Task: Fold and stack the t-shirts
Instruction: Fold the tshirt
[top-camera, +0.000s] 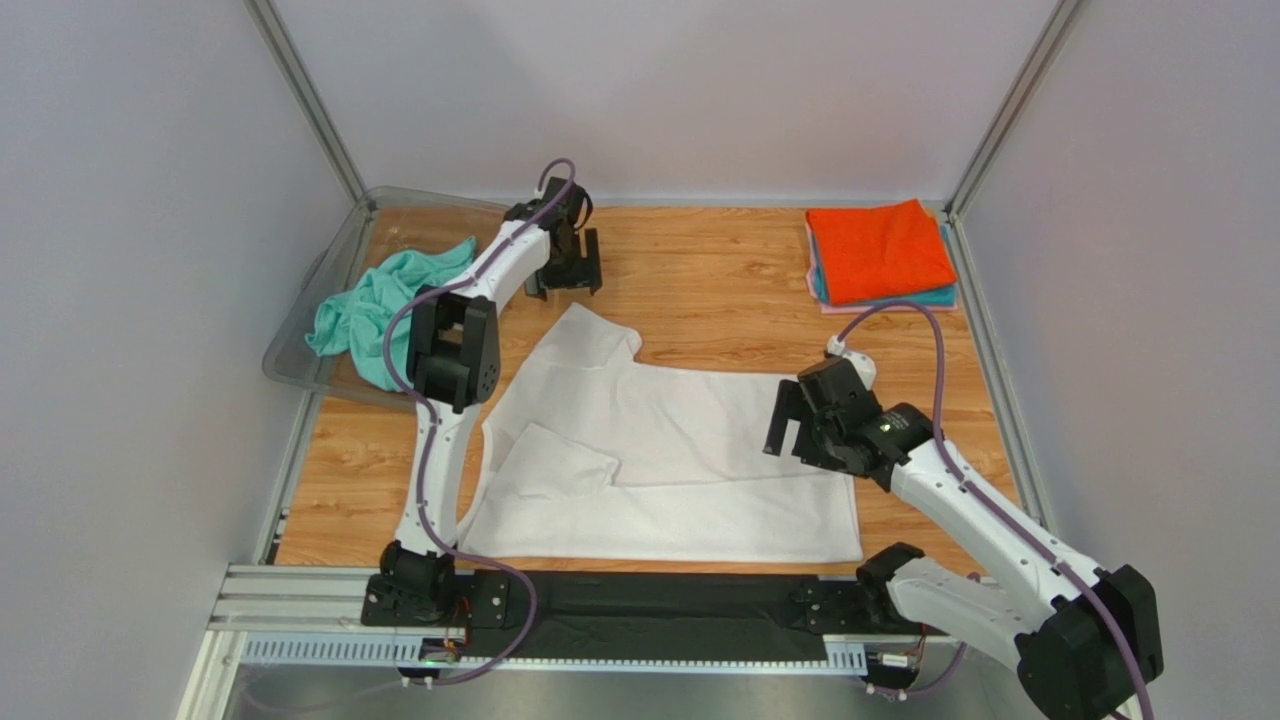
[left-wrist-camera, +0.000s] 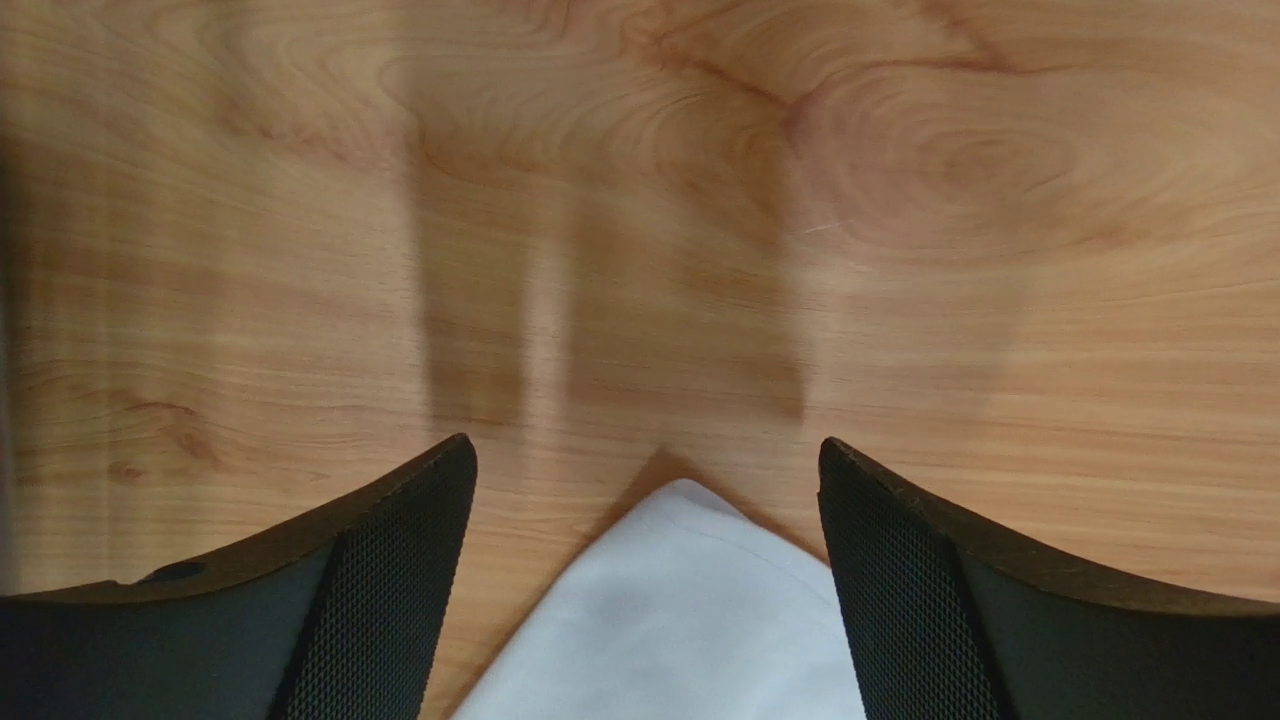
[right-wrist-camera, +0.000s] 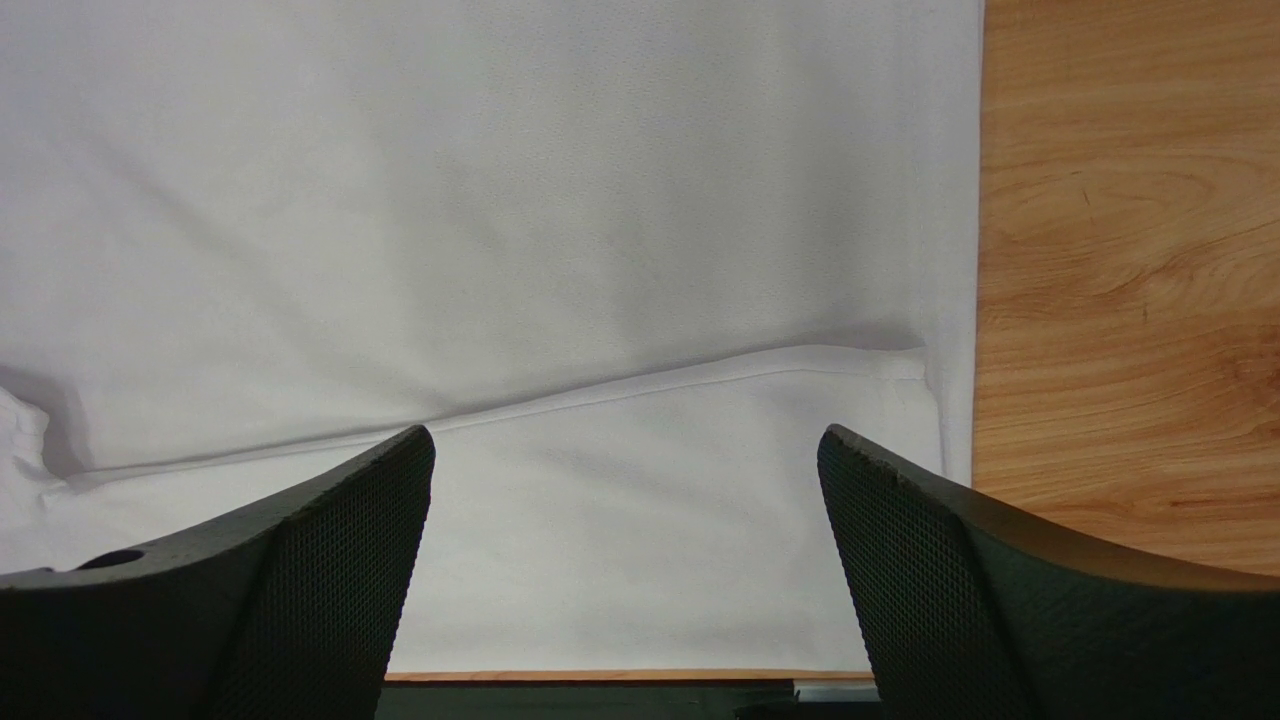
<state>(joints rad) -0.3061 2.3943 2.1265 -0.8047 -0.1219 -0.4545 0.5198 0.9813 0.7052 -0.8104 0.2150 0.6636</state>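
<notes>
The large white cotton tee (top-camera: 676, 435) lies spread on the wooden desk (top-camera: 721, 293), its near left part folded in. The left claw (left-wrist-camera: 646, 465) hangs wide over the tee's far corner, holding nothing. The right claw (right-wrist-camera: 627, 443) stands wide above the right-hand hem, also empty. The left could slip off that narrow tip and close on bare wood. The right could pinch only the top layer, dragging the fold askew. The crumpled mint-green tee (top-camera: 376, 308) sits in the clear plastic tray (top-camera: 293, 368).
</notes>
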